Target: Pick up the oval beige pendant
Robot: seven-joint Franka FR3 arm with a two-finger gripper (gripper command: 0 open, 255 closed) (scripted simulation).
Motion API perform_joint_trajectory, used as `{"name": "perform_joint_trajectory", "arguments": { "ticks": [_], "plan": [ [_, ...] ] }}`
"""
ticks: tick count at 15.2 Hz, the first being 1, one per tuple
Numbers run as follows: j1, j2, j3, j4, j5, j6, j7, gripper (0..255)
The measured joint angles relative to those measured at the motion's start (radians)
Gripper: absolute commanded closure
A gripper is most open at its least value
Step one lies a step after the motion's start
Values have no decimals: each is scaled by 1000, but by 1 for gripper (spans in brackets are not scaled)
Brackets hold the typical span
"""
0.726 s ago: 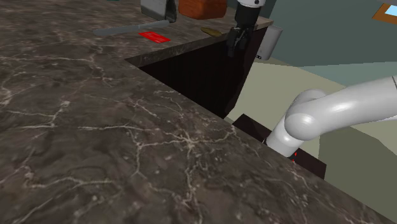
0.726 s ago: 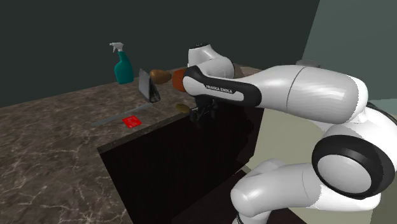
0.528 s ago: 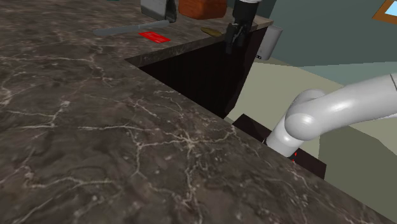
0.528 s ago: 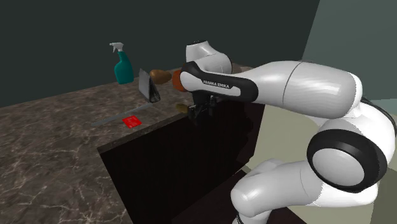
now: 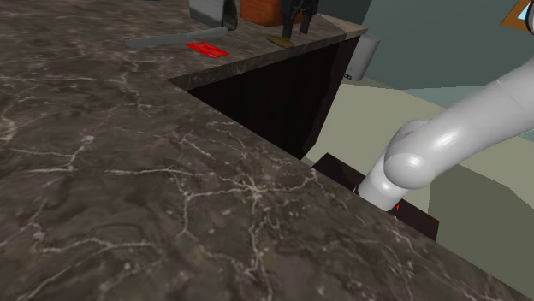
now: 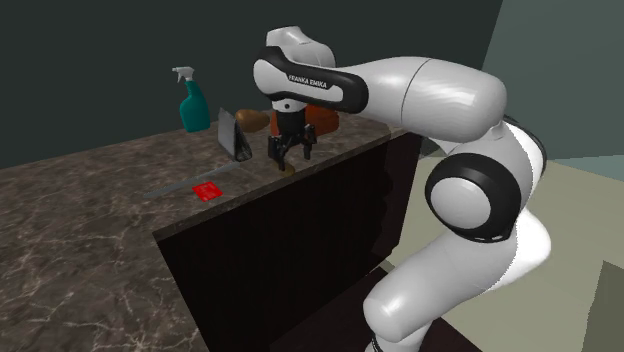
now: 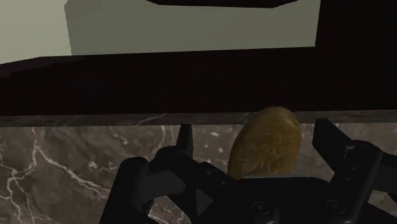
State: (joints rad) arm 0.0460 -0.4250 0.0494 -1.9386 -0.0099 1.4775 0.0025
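obs: oval pendant (image 7: 266, 141), tan-gold with a flecked surface, lies flat on the dark veined worktop (image 5: 128, 154), close to its front edge above the dark cabinet face. in the second exterior view it sits directly under the end effector (image 6: 288, 152), near a red card (image 6: 207, 190) and well apart from a teal spray bottle (image 6: 193, 100).

end effector: fingers spread wide and pointing down. in the wrist view one finger stands on each side of the pendant, neither touching it; the stone sits off centre, nearer one finger than the other.

progress (judgement): approach and rough alignment look done. nothing is grasped, and the pendant rests on the worktop.

left to do: lower to the surface, close on the pendant's narrow sides, then lift clear.
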Motion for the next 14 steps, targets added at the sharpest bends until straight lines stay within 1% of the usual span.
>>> {"name": "perform_joint_trajectory", "arguments": {
  "ticks": [2,3,6,10,11,14],
  "plan": [
    [6,58,4,90,18,-40,3,0],
    [7,68,4,98,22,-41,4,0],
    [8,70,4,73,26,-15,3,0],
    [9,54,6,6,28,35,5,0],
    [9,53,6,1,28,40,5,255],
    [9,53,6,-4,28,44,5,255]
  ]
}}
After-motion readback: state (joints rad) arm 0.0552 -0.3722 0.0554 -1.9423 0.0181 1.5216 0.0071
